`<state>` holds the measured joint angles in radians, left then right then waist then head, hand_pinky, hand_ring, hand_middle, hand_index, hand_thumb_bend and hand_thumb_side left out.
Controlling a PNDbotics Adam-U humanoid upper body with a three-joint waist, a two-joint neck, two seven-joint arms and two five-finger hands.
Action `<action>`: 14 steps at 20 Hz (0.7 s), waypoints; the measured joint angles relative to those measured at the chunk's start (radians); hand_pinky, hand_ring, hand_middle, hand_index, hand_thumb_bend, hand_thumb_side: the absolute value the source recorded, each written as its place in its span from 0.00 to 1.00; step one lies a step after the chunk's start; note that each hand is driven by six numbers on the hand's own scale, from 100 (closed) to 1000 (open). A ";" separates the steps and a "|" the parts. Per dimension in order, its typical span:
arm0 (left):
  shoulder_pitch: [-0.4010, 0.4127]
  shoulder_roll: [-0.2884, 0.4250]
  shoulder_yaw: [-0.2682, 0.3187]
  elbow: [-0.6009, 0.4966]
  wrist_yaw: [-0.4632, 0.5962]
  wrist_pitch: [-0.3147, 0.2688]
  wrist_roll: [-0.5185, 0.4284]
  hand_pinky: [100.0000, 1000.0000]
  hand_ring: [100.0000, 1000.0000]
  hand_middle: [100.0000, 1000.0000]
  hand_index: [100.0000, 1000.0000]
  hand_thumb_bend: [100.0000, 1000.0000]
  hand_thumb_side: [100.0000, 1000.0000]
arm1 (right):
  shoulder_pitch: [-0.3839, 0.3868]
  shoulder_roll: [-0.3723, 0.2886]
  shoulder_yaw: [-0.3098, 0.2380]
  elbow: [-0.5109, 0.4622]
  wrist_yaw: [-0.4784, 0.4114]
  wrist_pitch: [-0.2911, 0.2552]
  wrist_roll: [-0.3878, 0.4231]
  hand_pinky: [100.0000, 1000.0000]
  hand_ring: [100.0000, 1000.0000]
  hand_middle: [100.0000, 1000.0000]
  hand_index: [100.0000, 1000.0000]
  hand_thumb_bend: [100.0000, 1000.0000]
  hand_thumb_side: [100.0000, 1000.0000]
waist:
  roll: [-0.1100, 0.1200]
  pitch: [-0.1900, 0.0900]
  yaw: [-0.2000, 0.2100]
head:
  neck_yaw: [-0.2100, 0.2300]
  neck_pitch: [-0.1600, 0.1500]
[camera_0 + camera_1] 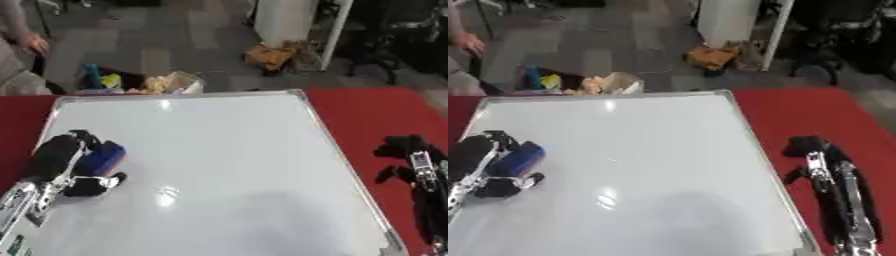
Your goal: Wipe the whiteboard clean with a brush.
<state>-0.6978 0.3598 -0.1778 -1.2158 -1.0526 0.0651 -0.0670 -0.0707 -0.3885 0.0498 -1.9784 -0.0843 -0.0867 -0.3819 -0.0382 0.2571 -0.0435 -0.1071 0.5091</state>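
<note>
Your left hand (57,162) is curled round the blue brush (101,158), pressed on the whiteboard (219,165) near its left edge: you are mid-wipe. The board looks clean already; next, sweep rightward, keeping the brush flat. Your right hand (808,150) rests on the red counter (811,112), fingers bent, holding nothing. Clutter sits on the grey floor (149,40) beyond.

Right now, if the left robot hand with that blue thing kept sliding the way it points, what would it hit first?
Probably nothing soon: the left robot hand holds the blue brush pointing across bare whiteboard.
</note>
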 measured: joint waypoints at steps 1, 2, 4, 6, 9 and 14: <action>0.000 0.000 0.000 0.004 -0.008 -0.003 0.001 0.44 0.56 0.50 0.55 0.55 0.37 | 0.000 0.000 0.000 0.000 0.000 0.000 0.000 0.28 0.61 0.51 0.64 0.00 0.77 | 0.000 0.000 0.000 | 0.000 0.000; 0.000 0.000 0.000 0.006 -0.015 -0.005 0.002 0.44 0.56 0.50 0.54 0.55 0.37 | 0.000 0.000 0.000 0.000 0.000 0.000 0.000 0.28 0.61 0.51 0.64 0.00 0.77 | 0.001 0.000 -0.001 | 0.000 0.000; -0.001 -0.001 0.000 0.011 -0.028 -0.008 0.005 0.43 0.55 0.50 0.54 0.55 0.38 | 0.000 0.000 0.000 0.000 0.001 0.000 0.000 0.28 0.61 0.51 0.64 0.00 0.77 | 0.001 -0.001 -0.001 | -0.001 0.000; -0.003 -0.001 0.000 0.015 -0.040 -0.010 0.007 0.42 0.54 0.50 0.53 0.56 0.38 | 0.000 0.000 0.000 0.000 0.003 0.000 0.000 0.28 0.61 0.51 0.64 0.00 0.77 | 0.001 -0.002 -0.002 | -0.001 0.000; -0.004 -0.002 0.000 0.017 -0.050 -0.007 0.012 0.43 0.55 0.53 0.58 0.57 0.39 | 0.000 0.000 0.000 0.000 0.004 0.000 0.000 0.28 0.61 0.51 0.64 0.00 0.77 | 0.001 -0.002 -0.002 | -0.001 0.000; -0.003 -0.007 0.004 0.022 -0.058 0.006 0.024 0.48 0.60 0.61 0.58 0.58 0.41 | 0.000 0.000 0.000 0.000 0.004 0.000 0.000 0.28 0.61 0.51 0.64 0.00 0.77 | 0.002 -0.002 -0.002 | -0.002 0.000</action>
<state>-0.7005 0.3524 -0.1738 -1.1937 -1.1106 0.0709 -0.0429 -0.0707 -0.3885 0.0498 -1.9784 -0.0801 -0.0866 -0.3817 -0.0365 0.2551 -0.0456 -0.1094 0.5096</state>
